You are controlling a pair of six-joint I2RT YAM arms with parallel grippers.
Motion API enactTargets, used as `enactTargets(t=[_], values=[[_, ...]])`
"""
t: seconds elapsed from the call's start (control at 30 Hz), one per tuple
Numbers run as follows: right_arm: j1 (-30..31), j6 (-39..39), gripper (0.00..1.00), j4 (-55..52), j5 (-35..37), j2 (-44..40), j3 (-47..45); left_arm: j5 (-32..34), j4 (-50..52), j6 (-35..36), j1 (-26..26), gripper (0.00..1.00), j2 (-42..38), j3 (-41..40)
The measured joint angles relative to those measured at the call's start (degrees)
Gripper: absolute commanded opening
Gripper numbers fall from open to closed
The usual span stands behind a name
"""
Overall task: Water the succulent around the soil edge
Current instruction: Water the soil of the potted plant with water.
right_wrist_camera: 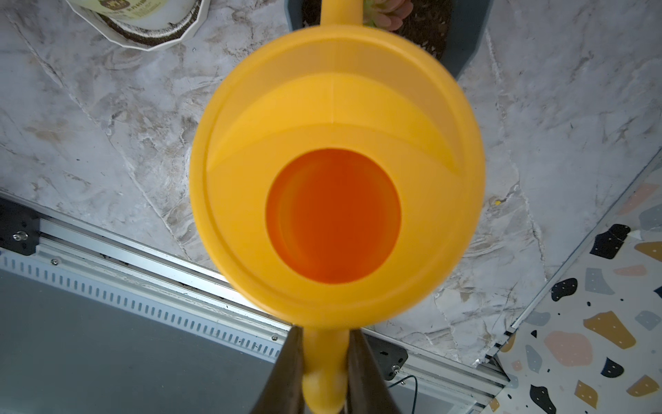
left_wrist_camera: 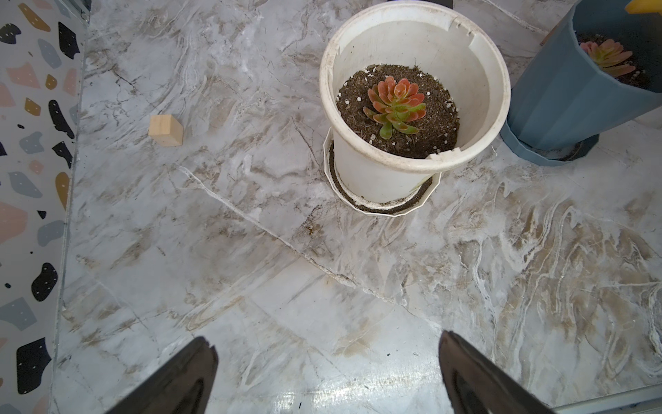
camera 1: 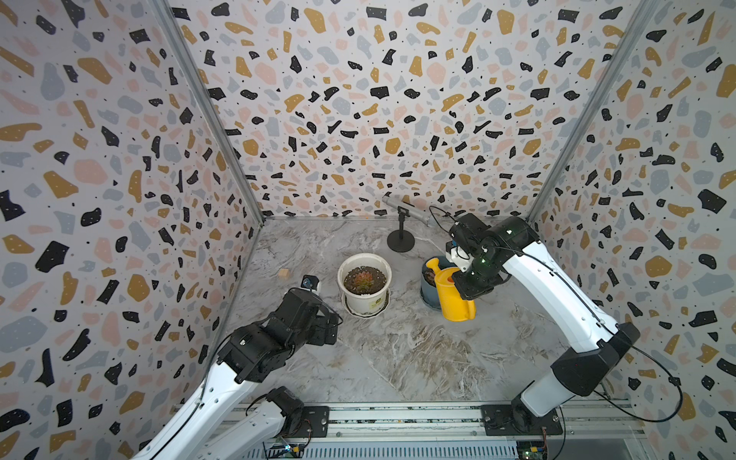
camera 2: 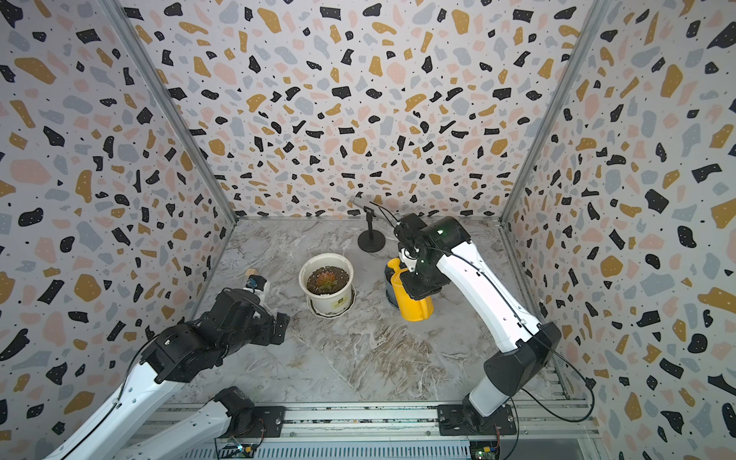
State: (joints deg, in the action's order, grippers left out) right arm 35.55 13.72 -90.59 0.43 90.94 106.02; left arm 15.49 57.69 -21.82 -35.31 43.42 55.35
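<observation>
The succulent (left_wrist_camera: 607, 57) sits in its blue-grey pot (camera 1: 427, 292), ringed by the soil edge (right_wrist_camera: 426, 28). A yellow watering can (camera 1: 454, 298) hangs beside and partly over that pot, and its spout (camera 1: 432, 263) reaches across the rim above the plant. My right gripper (right_wrist_camera: 325, 358) is shut on the can's handle; the wrist view looks down into the can's round opening (right_wrist_camera: 333, 215). The can hides most of the blue-grey pot in both top views. My left gripper (left_wrist_camera: 327, 344) is open over bare table, at the left of the white pot, holding nothing.
A wider white pot (camera 1: 364, 278) with a similar rosette stands on a saucer left of the blue-grey pot. A small wooden block (camera 1: 283, 273) lies near the left wall. A microphone on a stand (camera 1: 400, 239) is at the back. A metal rail (camera 1: 398, 418) borders the front.
</observation>
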Motion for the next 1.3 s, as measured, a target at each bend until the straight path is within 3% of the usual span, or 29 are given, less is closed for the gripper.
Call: enactTargets(t=[0.7,1.03,1.3], values=[[0.0,0.3,0.00,0.0,-2.2,-9.6,-13.6,0.0,0.0,0.0,0.1,1.00,0.0,0.0],[0.0,1.4,0.00,1.6,-1.1,-18.9,-18.8,0.0,-0.1,0.0,0.1,1.00,-0.2,0.0],[0.0,0.6,0.00,12.1,-11.8,-33.6,-29.8,-0.3,-0.4,0.2,0.1,1.00,-1.1,0.0]])
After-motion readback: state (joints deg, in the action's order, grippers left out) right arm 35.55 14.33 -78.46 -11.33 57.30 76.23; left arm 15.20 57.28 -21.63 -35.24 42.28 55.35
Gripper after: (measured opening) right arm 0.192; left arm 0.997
